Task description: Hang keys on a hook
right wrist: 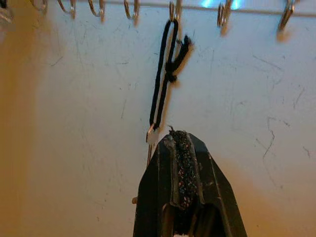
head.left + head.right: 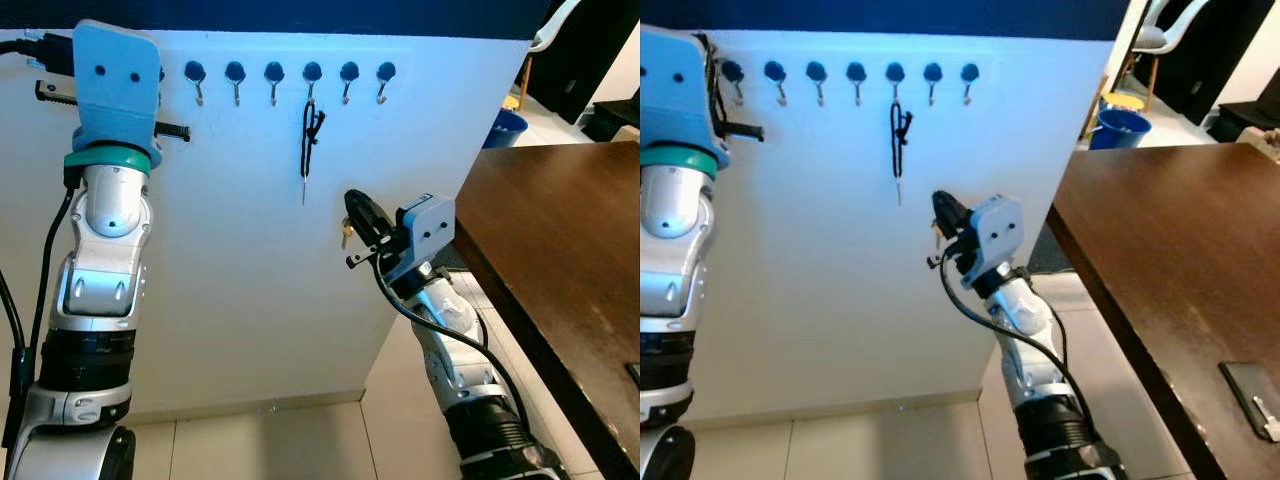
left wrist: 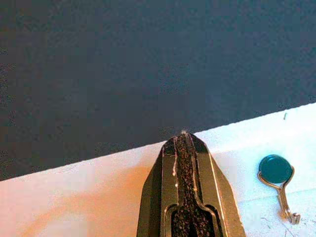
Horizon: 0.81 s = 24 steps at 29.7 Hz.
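Note:
A key (image 2: pixel 304 187) on a black cord loop (image 2: pixel 311 132) hangs from one of several blue-capped metal hooks (image 2: pixel 312 74) in a row on the white wall panel (image 2: pixel 250 300). In the right wrist view the cord (image 1: pixel 163 74) drops from its hook to the key ring (image 1: pixel 151 133), just beside my fingertips. My right gripper (image 2: pixel 352 207) is shut on a small brass key, a little below and right of the hanging key and apart from it. My left gripper (image 3: pixel 182 134) is shut and raised at the row's left end, behind its blue wrist mount (image 2: pixel 115 80), with one bare hook (image 3: pixel 277 173) near it.
A dark wooden table (image 2: pixel 560 250) stands close on the right, with a phone (image 2: pixel 1248 392) lying near its front. A blue bucket (image 2: pixel 506 126) and a white chair (image 2: pixel 553 28) stand beyond the panel's right edge. Pale floor tiles (image 2: pixel 280 440) run below.

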{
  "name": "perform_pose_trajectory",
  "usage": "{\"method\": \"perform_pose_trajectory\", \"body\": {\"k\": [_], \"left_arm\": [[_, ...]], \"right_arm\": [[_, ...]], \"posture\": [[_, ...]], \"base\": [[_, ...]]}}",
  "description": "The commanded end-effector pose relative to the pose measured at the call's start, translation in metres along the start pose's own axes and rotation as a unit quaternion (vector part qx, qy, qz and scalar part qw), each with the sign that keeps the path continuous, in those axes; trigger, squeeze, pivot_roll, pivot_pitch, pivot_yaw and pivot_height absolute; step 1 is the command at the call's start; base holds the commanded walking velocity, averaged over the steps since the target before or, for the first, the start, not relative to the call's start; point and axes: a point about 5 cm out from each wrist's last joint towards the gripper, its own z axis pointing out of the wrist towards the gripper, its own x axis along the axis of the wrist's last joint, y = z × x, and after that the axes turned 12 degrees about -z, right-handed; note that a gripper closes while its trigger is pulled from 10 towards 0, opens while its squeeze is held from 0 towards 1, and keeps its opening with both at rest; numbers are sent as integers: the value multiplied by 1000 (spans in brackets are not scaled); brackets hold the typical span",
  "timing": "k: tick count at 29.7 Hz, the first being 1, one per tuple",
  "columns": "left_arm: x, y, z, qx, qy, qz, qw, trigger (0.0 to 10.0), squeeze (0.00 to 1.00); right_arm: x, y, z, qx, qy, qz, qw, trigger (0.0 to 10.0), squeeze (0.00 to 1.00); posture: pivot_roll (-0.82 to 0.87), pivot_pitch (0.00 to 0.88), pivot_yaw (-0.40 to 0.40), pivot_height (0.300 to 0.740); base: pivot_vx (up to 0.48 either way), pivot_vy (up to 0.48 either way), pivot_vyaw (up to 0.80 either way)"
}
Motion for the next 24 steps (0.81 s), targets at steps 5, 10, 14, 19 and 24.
{"method": "perform_pose_trajectory", "body": {"k": [5, 10, 14, 19, 24], "left_arm": [[0, 3, -5, -9, 5, -3, 1000, 10000, 0], [-2, 5, -6, -13, 1, -5, 1000, 10000, 0], [-4, 11, -6, -20, -3, -9, 1000, 10000, 0], [-5, 13, -6, -21, -5, -10, 1000, 10000, 0], [-13, 16, -4, -24, -19, -8, 1000, 10000, 0]], "right_arm": [[-1, 0, 0, 2, 3, -2, 1000, 10000, 0], [-2, -4, 0, 4, 2, 1, 1000, 10000, 0], [-3, -4, 1, 4, 3, 1, 1000, 10000, 0], [-3, -4, 1, 3, 2, 0, 1000, 10000, 0], [-6, -6, -1, 2, -3, 2, 1000, 10000, 0]], "posture": [[93, 26, 44, 740], [90, 0, 49, 740], [92, 0, 59, 740], [94, 0, 64, 740], [96, 9, 78, 740]], "base": [[0, 0, 0], [0, 0, 0], [0, 0, 0], [0, 0, 0], [0, 0, 0]]}}
